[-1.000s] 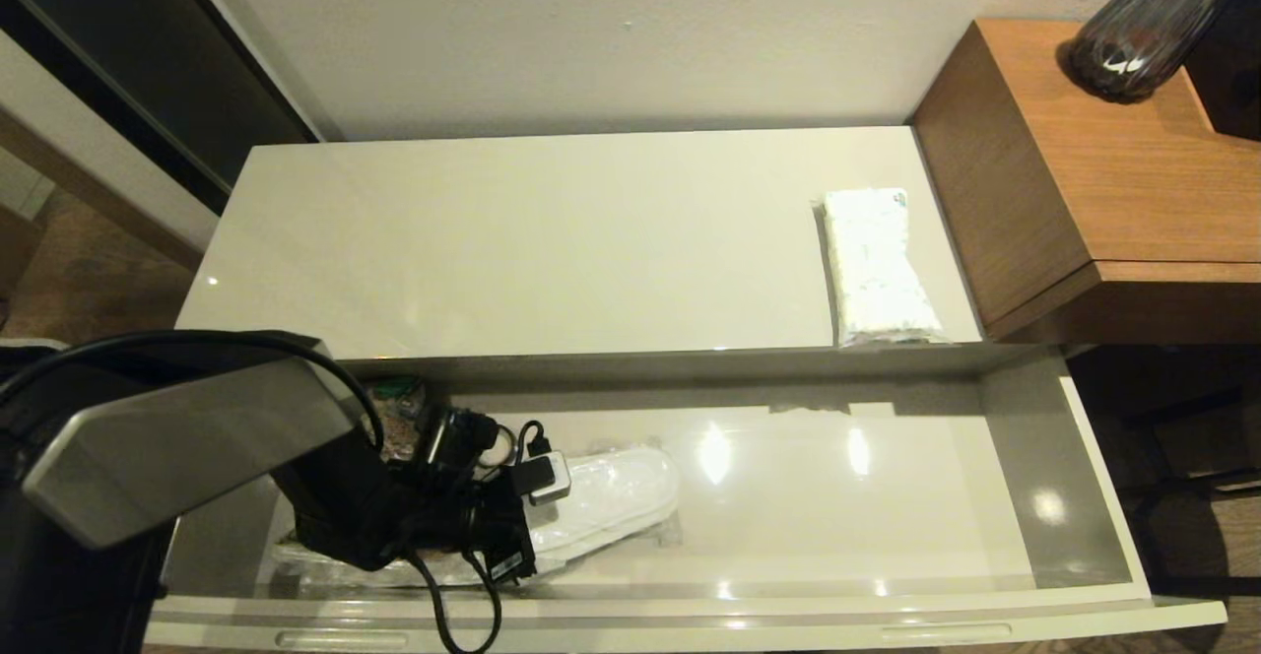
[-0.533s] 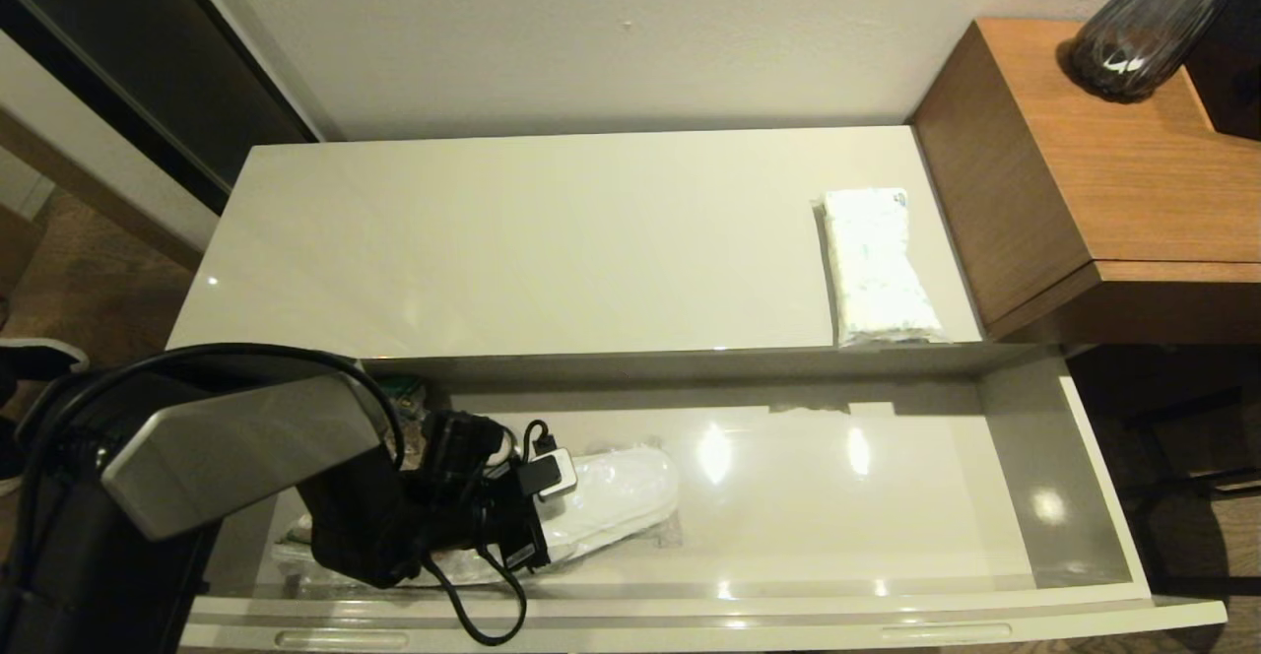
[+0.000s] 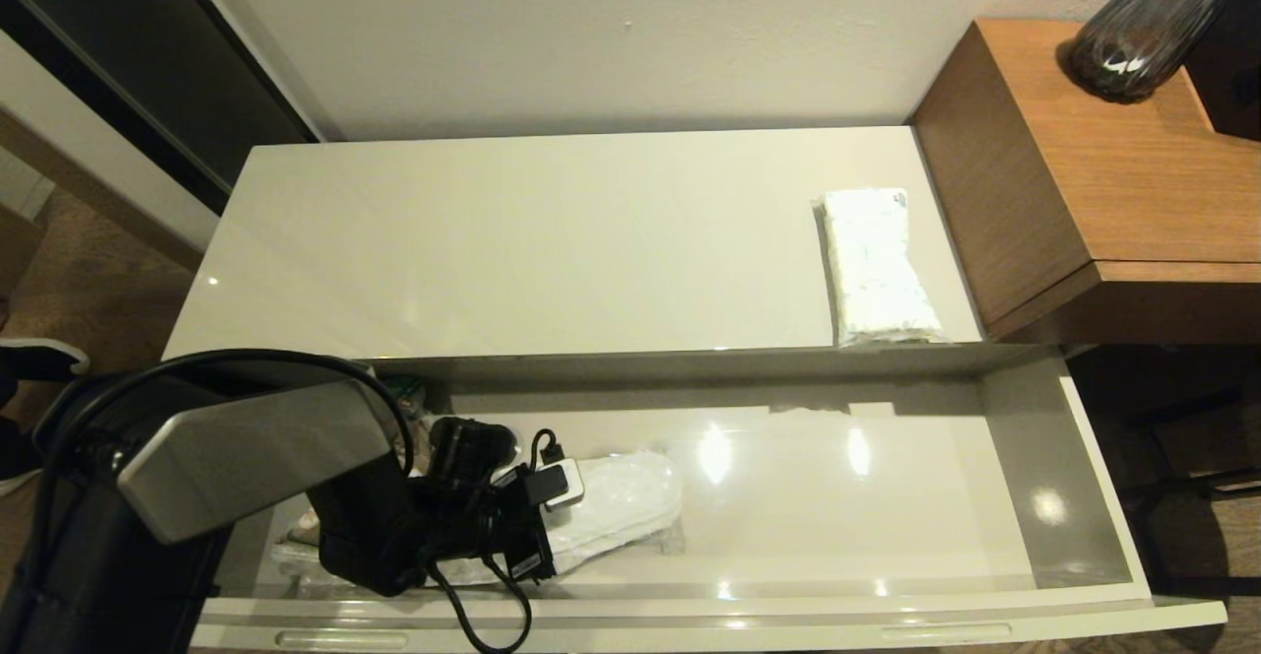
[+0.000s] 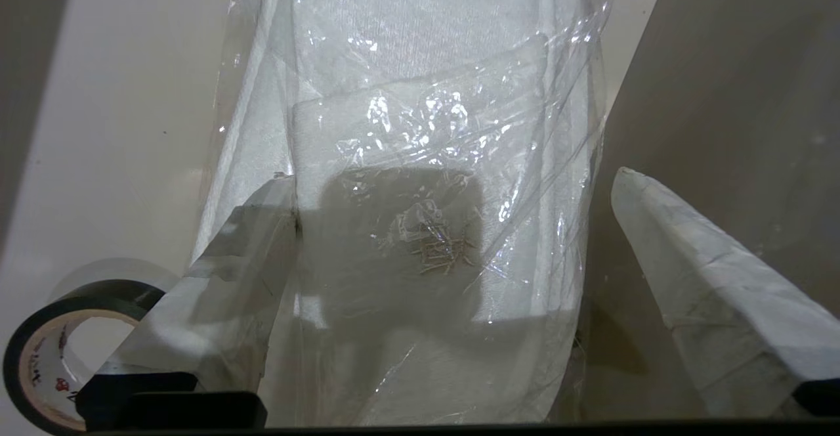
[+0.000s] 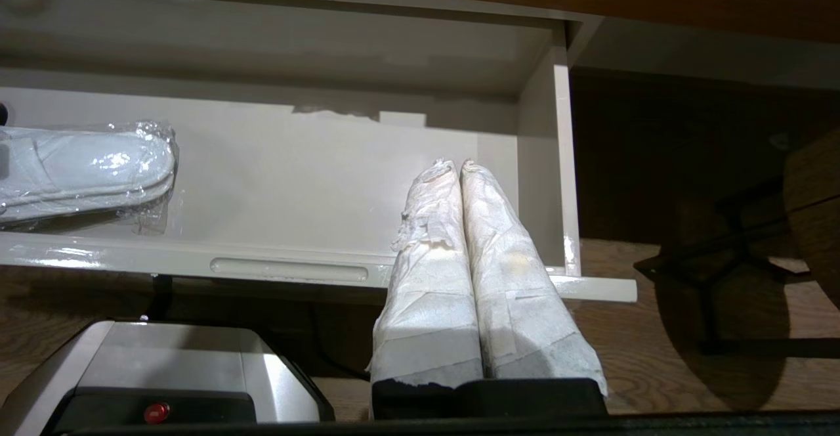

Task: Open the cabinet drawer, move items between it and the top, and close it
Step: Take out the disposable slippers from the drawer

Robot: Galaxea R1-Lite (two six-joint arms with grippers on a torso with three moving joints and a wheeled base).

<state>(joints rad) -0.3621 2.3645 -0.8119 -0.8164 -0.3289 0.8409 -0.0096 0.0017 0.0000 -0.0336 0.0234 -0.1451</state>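
**Left gripper spread over wrapped slippers in open drawer**

The drawer (image 3: 1025, 457) stood pulled fully out below the cabinet top (image 3: 552, 240). The slippers (image 3: 621, 496), a flat white pair in clear plastic wrap, lay on the drawer floor toward its left end, at about 7 o'clock from the middle of the head view. The tissue pack (image 3: 877, 265) lay on the cabinet top near its right edge, at about 2 o'clock, close to the front edge and well apart from the slippers.

The left gripper (image 4: 453, 226) was down inside the drawer over the slippers. Its fingers (image 4: 695, 278) stood wide apart, one on either side of the wrapped pair; one finger lay against the edge of the wrap, the other stood clear of it. Nothing was clamped between them. A roll of black tape (image 4: 46, 350) lay on the drawer floor just beside the near finger.

The right gripper (image 5: 459, 167) was parked in front of the drawer's right end, its fingers pressed together and holding nothing.

A wooden side table (image 3: 1113, 171) stood to the right of the cabinet, with a dark glass vase (image 3: 1143, 33) on it at 1 o'clock.
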